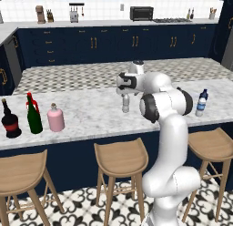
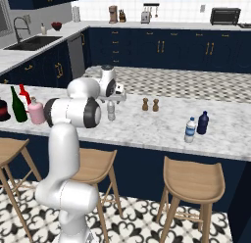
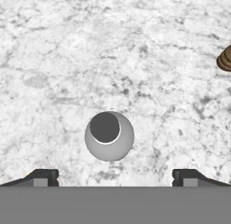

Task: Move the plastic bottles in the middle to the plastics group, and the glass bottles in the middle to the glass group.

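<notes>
A small pale grey plastic bottle (image 1: 125,104) (image 2: 111,111) stands upright on the marble counter (image 1: 91,115). My gripper (image 1: 125,93) (image 2: 113,100) hangs straight above it, open and holding nothing. In the hand view the bottle's round top (image 3: 109,135) lies between and just ahead of the two fingertips (image 3: 43,177), with my gripper (image 3: 115,178) wide around it. At the counter's left stand the dark green wine bottle (image 1: 34,118) (image 2: 18,106), the pink flask (image 1: 56,118) (image 2: 36,112), the black bottle (image 1: 10,121) and the red bottle (image 2: 24,94). The blue-capped water bottle (image 1: 200,105) (image 2: 190,130) stands far right.
A dark blue bottle (image 1: 205,95) (image 2: 203,123) stands beside the water bottle. Two brown shakers (image 2: 145,104) stand right of the grey bottle; one (image 3: 224,59) shows in the hand view. Wooden stools (image 1: 121,159) line the counter's front edge.
</notes>
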{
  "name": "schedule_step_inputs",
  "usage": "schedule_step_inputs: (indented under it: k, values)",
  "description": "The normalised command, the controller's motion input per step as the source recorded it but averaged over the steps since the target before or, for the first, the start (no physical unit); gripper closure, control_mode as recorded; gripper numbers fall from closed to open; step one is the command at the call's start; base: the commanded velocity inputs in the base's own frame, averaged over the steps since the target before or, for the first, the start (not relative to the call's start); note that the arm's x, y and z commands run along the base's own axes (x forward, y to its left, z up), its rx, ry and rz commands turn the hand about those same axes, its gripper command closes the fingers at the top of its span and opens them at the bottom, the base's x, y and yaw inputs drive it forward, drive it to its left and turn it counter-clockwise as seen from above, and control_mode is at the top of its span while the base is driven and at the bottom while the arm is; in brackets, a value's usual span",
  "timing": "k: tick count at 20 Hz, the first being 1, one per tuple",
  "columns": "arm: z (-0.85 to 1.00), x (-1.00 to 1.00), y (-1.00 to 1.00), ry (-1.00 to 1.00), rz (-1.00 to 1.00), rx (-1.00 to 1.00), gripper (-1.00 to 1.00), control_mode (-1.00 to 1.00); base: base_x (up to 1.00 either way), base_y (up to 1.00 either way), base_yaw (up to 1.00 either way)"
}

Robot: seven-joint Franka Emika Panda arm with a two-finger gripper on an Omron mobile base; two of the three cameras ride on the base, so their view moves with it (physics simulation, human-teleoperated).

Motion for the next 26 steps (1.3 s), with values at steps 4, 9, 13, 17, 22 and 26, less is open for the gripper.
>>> schedule_step_inputs:
  k: [4, 9, 13, 17, 22, 26]
  values:
    - [-0.05, 0.04, 0.0, 0.0, 0.0, 0.0, -1.0, -1.0, 0.0, 0.0, 0.0]
    - [-0.02, 0.01, 0.0, 0.0, 0.0, 0.0, -1.0, -1.0, 0.0, 0.0, 0.0]
    - [-0.09, 0.02, 0.02, 0.0, 0.0, 0.0, -1.0, -1.0, 0.0, 0.0, 0.0]
    - [-0.21, 0.02, 0.02, 0.0, 0.0, 0.0, -1.0, -1.0, 0.0, 0.0, 0.0]
    - [-0.01, 0.16, 0.03, 0.0, 0.01, 0.0, -1.0, -1.0, 0.0, 0.0, 0.0]
    - [0.0, 0.23, 0.04, 0.0, 0.02, 0.0, -1.0, -1.0, 0.0, 0.0, 0.0]
